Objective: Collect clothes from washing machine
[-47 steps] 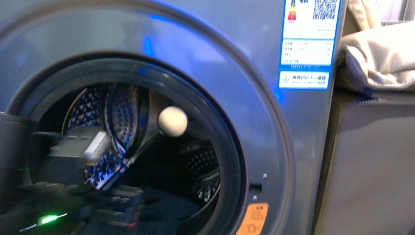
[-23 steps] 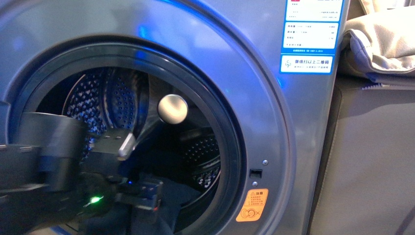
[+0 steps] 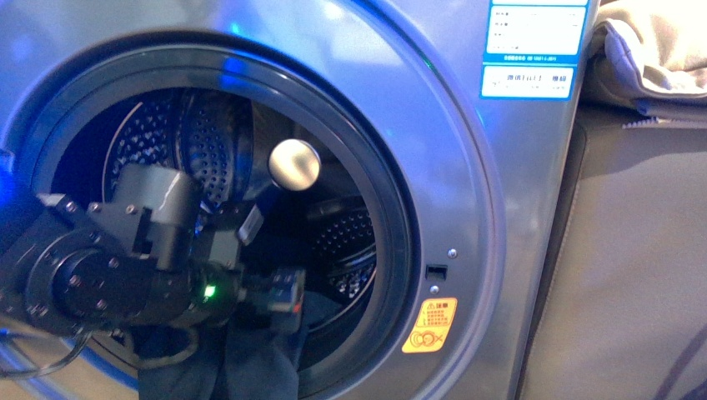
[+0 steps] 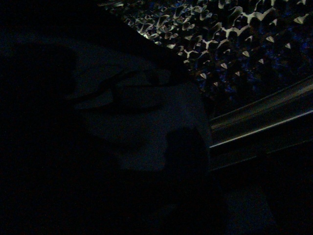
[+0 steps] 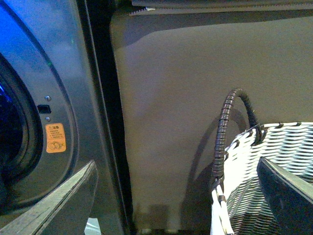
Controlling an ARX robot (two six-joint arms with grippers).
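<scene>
The washing machine is silver-grey and fills the front view, its round opening showing the perforated steel drum. My left gripper sits at the lower part of the opening, shut on the clothes, a dark navy fabric that hangs down over the dark rim. The left wrist view is dim: pale folds of the clothes lie close before the camera, with drum holes beyond; the jaws are lost in shadow. My right gripper is open and empty, off to the washer's right side.
A grey-and-white woven basket with a dark handle stands by the right gripper, against a grey panel. A beige cloth lies on top of that panel. An orange sticker marks the washer front.
My left arm has risen and swung right across the drum mouth. The dark fabric now hangs over the lower rim. The blue label has slid upward in the view.
</scene>
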